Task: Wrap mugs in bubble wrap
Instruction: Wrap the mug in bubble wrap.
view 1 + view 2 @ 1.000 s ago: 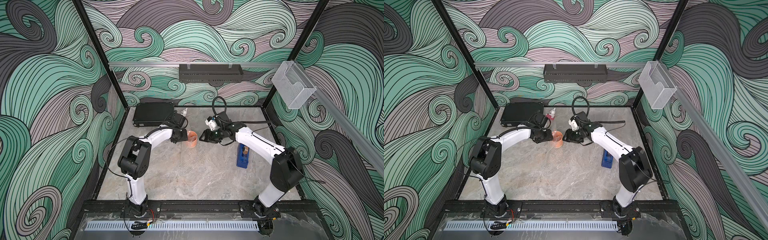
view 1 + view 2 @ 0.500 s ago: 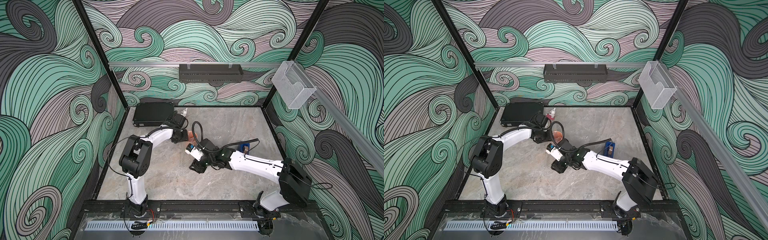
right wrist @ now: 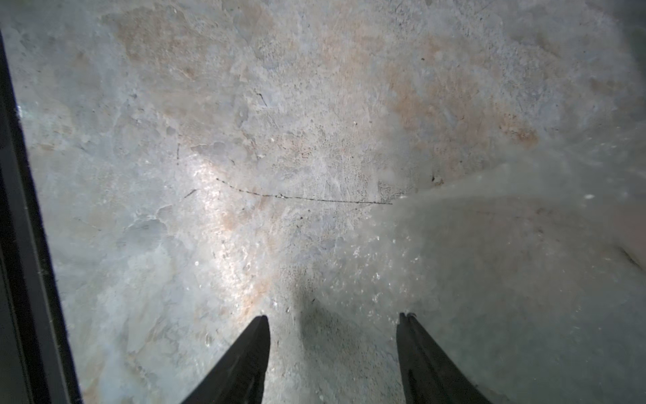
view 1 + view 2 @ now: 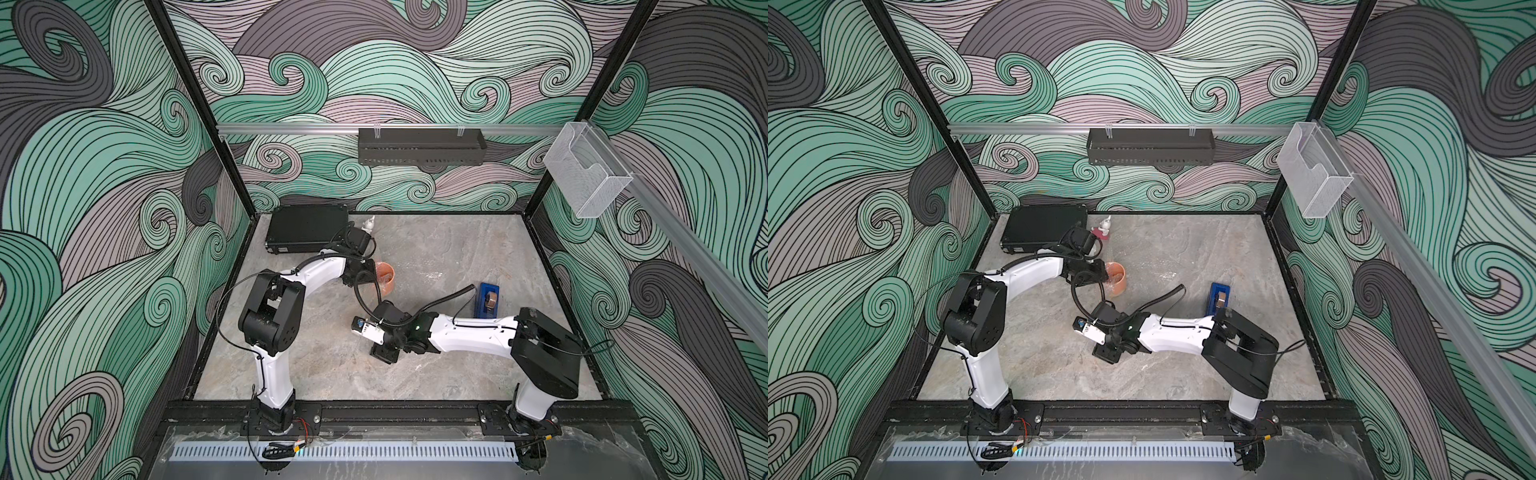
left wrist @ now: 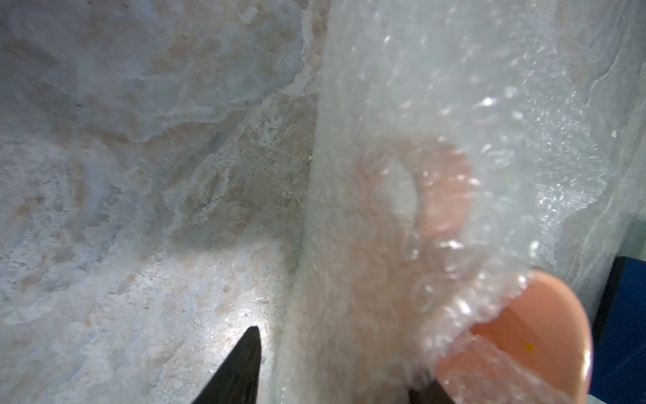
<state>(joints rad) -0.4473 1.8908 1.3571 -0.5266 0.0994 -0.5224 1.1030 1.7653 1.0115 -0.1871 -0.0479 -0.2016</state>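
Note:
The orange mug point(image 4: 385, 279) stands upright left of the table's centre, also visible in the other top view as the mug point(image 4: 1116, 277). Bubble wrap point(image 5: 402, 147) covers its side and handle, leaving part of the mug's rim point(image 5: 545, 314) bare. My left gripper point(image 5: 339, 363) is part open at the wrapped mug, one fingertip point(image 5: 250, 353) outside and the other half hidden under wrap by the rim. Faint glints mark the sheet point(image 4: 430, 275) on the table. My right gripper point(image 3: 334, 318) hangs open over bare table at the wrap's edge point(image 3: 489, 262), front of centre point(image 4: 382, 355), holding nothing.
A blue tape dispenser point(image 4: 487, 299) lies right of the mug. A black case point(image 4: 307, 232) and a small red-and-white figurine point(image 4: 1102, 228) sit at the back left. The right arm's cable point(image 4: 365, 291) loops close by the mug. A black frame bar point(image 3: 21, 245) borders the right wrist view.
My right arm swung from beside the mug down to the table's front-centre, and its jaws opened wider. The left gripper and the mug stayed put.

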